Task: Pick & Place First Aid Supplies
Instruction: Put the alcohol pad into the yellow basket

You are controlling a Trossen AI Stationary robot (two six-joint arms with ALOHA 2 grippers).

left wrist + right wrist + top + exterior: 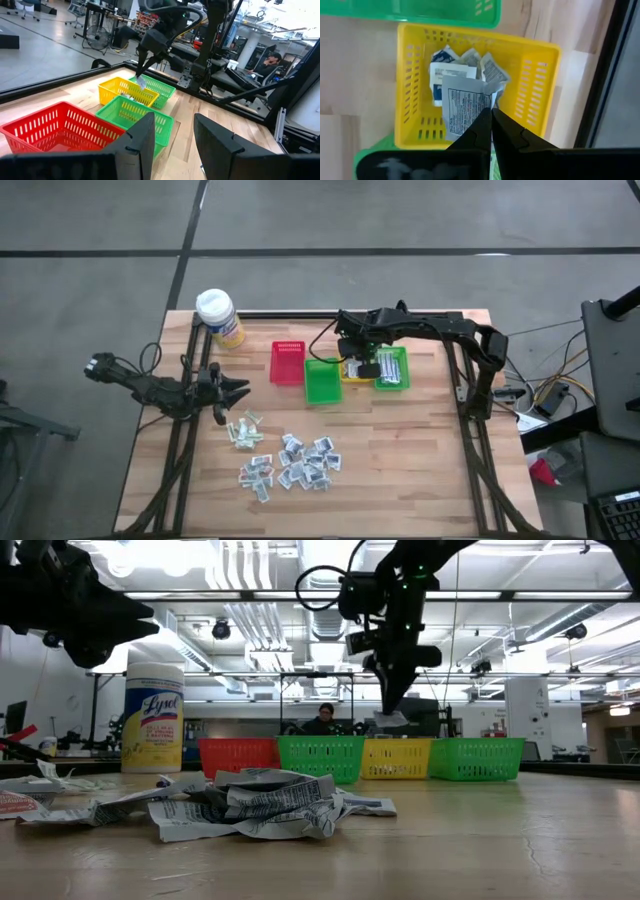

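Your right gripper pinches one packet above the yellow bin.

Only your right wrist view shows about four more packets lying inside that bin. From above you can count four bins: one red, two green, one yellow, mostly hidden. Your left gripper waits with fingers apart, far from the yellow bin, by the packet pile.

Grey floor, bright ceiling lights, a seated person.

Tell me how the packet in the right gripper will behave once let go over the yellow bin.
Probably light and floppy: the packet hangs bent from the right gripper. It will likely flutter, not drop straight, yet should land in the yellow bin directly below, among similar packets.
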